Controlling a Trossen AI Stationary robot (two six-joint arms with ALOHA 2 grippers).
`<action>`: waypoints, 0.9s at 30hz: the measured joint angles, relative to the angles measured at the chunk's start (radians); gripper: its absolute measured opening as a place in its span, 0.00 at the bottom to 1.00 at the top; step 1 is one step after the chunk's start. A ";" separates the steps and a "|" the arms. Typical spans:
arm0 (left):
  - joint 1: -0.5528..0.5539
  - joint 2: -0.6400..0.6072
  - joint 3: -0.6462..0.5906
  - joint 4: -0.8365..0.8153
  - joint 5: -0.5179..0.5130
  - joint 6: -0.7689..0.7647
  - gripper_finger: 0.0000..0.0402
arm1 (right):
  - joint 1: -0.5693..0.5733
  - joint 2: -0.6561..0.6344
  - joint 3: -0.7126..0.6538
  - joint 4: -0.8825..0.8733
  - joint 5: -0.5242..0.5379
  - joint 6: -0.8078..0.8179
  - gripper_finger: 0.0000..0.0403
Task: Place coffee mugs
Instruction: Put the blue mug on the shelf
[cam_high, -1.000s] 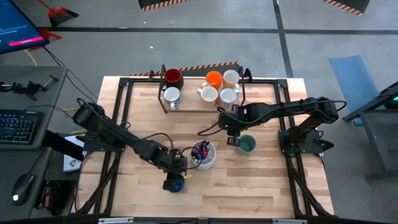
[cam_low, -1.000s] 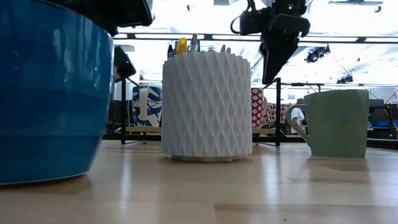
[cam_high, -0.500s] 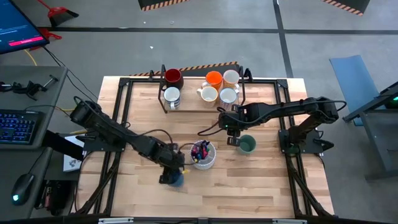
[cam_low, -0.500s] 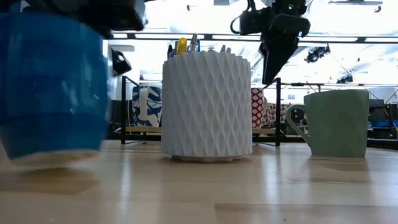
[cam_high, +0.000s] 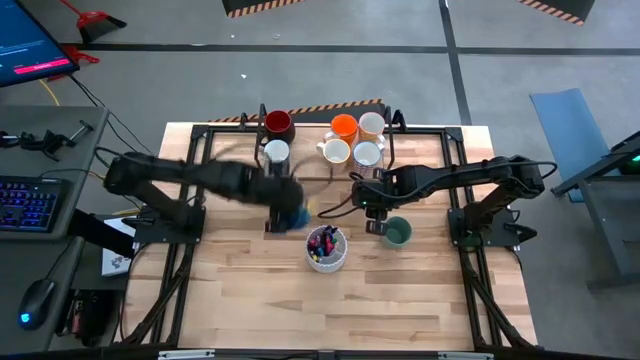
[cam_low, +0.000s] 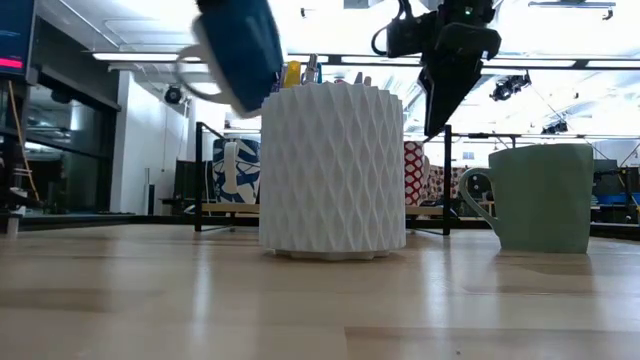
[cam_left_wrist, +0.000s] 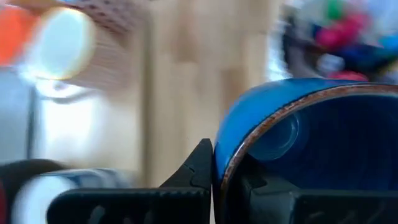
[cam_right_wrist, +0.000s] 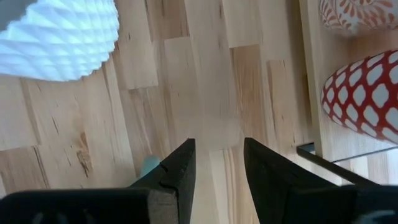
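Left tool (cam_high: 283, 205) grips blue mug (cam_high: 292, 213) beyond pen cup (cam_high: 327, 248); rim-only hold risks slip. Right tool (cam_right_wrist: 214, 163), narrowly open, beside green mug (cam_high: 397, 233).

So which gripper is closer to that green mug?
The right gripper, open, hovers just beside the green mug. The left gripper carries the blue mug beyond the pen cup.

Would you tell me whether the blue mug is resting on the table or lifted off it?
Lifted. The low view shows the blue mug tilted in the air, and the left tool grips its rim.
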 joint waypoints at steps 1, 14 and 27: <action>0.040 0.000 0.025 -0.006 0.001 0.037 0.01 | 0.000 0.000 0.000 -0.005 -0.001 0.000 0.28; 0.534 0.073 0.217 0.008 0.166 0.208 0.01 | 0.081 0.000 0.000 -0.111 0.012 0.080 0.28; 0.722 0.400 0.542 -0.070 0.241 0.270 0.01 | 0.280 0.000 0.000 -0.178 0.109 0.301 0.28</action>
